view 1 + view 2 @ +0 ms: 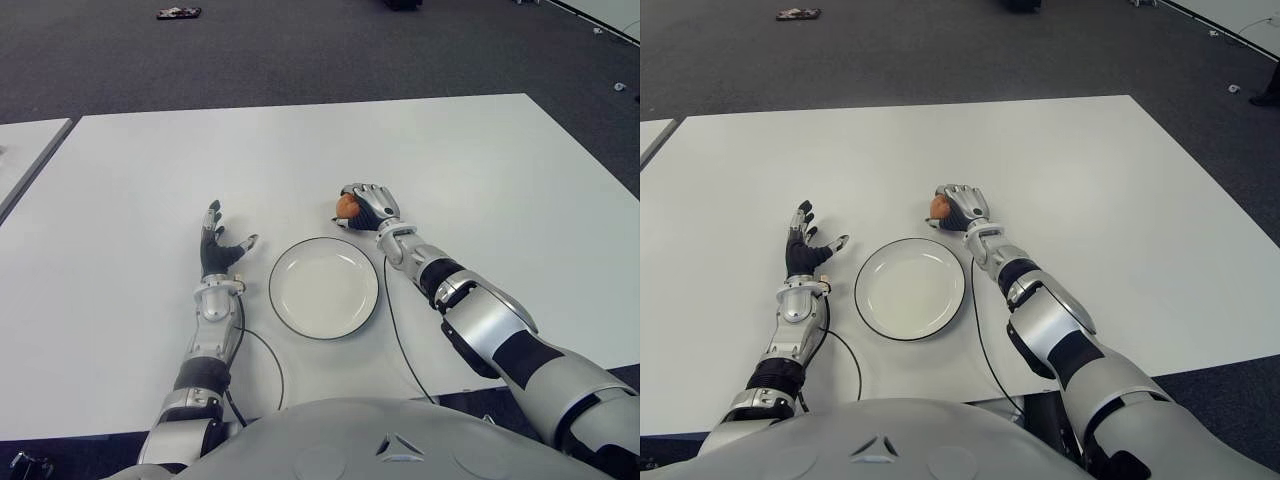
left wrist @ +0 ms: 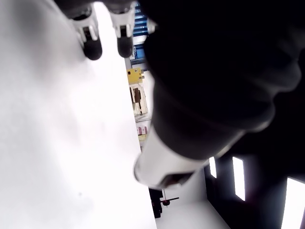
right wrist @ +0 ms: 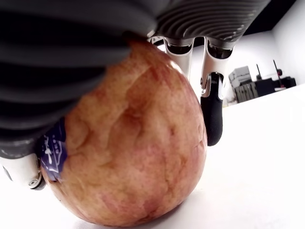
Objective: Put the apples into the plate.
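Beside the bare plate [image 1: 323, 288], right hand [image 1: 368, 207] grips apple [image 1: 346, 206].

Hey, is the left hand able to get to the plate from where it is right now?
Probably yes. The left hand shows just left of the plate, fingers spread and empty, with only bare table between. The right hand grips the apple beyond the plate's far right rim, out of the way.

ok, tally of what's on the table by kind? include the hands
apple: 1, in the right hand's grasp
plate: 1, nothing on it
right hand: 1, closed on the apple, beyond the plate
left hand: 1, fingers spread, left of the plate
Total: 4
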